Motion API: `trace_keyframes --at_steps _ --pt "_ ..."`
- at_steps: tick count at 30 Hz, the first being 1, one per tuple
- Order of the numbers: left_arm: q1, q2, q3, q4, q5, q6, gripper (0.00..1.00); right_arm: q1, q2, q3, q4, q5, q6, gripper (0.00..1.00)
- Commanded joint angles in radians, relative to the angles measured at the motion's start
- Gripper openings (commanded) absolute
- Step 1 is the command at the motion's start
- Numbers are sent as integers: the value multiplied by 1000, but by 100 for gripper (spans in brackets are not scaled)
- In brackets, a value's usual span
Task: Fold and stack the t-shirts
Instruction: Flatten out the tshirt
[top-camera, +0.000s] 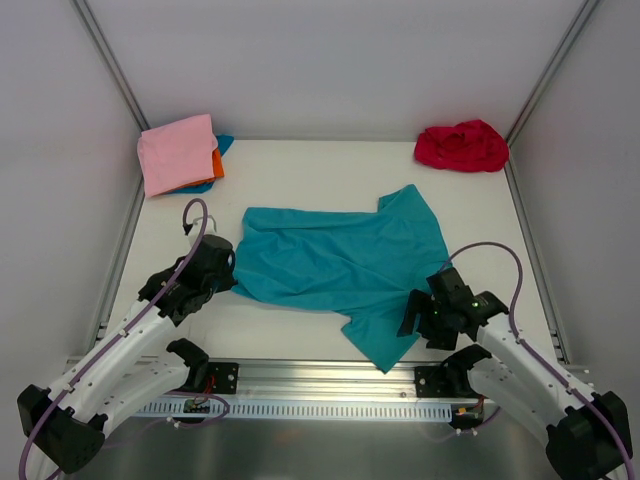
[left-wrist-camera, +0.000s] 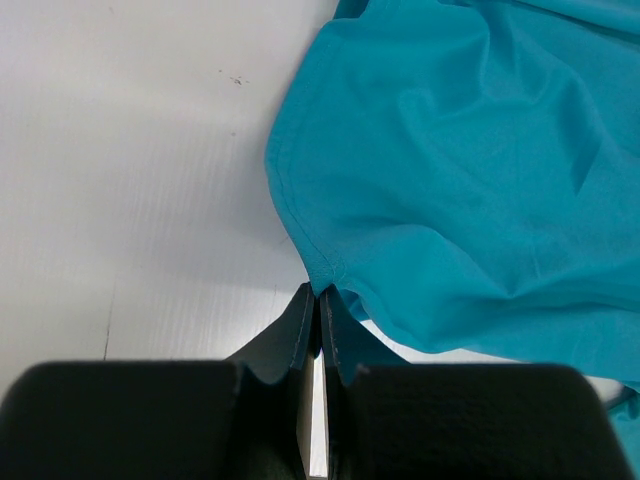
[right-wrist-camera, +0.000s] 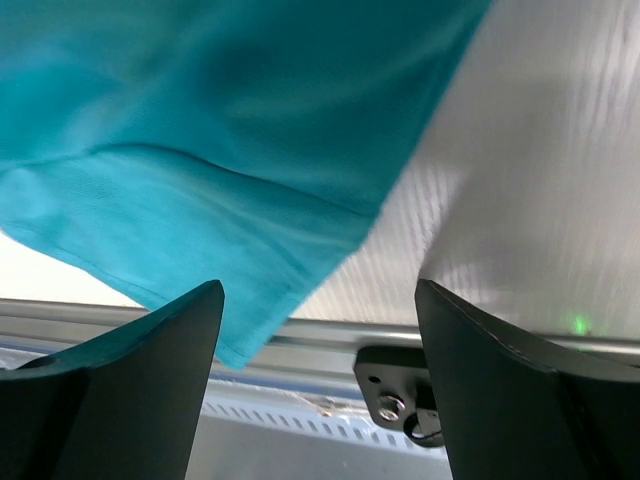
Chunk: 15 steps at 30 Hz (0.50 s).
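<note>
- Teal t-shirt (top-camera: 340, 265): lies spread open and wrinkled across the middle of the white tabletop (top-camera: 320, 170). One flap points toward the far right. A second flap runs down to the near edge, just left of the right arm.
- Left gripper (top-camera: 230, 268): sits at the left edge of the teal t-shirt. In the left wrist view the left gripper (left-wrist-camera: 318, 295) is clenched, with its fingers pressed together and no gap at the tips. The hem of the teal t-shirt (left-wrist-camera: 450, 170) puckers where it enters the tips, so the gripper is grasping the cloth edge. The bare tabletop (left-wrist-camera: 130, 180) shows to the left of the hem.
- Right gripper (top-camera: 416, 314): sits just beside the near right flap of the teal t-shirt. In the right wrist view the right gripper (right-wrist-camera: 318, 290) is released, with its jaws standing wide apart. A hemmed corner of the teal t-shirt (right-wrist-camera: 200, 150) ends close to one finger (right-wrist-camera: 150, 370). No cloth is clamped between the jaws.
- Pink t-shirt (top-camera: 178, 152): folded, at the far left corner, on top of the stack.
- Orange t-shirt (top-camera: 216, 164) and blue t-shirt (top-camera: 224, 145): under the pink one, with only their edges showing on its right side.
- Red t-shirt (top-camera: 462, 146): crumpled in a heap at the far right corner, well apart from the stack.
</note>
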Motion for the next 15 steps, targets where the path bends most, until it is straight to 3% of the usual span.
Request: trace_keyframes --at_steps 1,15 --pt "-9 -8 18 19 15 23 0 4 -26 65 65 55 10 83" --pt "-9 -33 15 -4 -2 31 0 20 85 76 118 65 3 83"
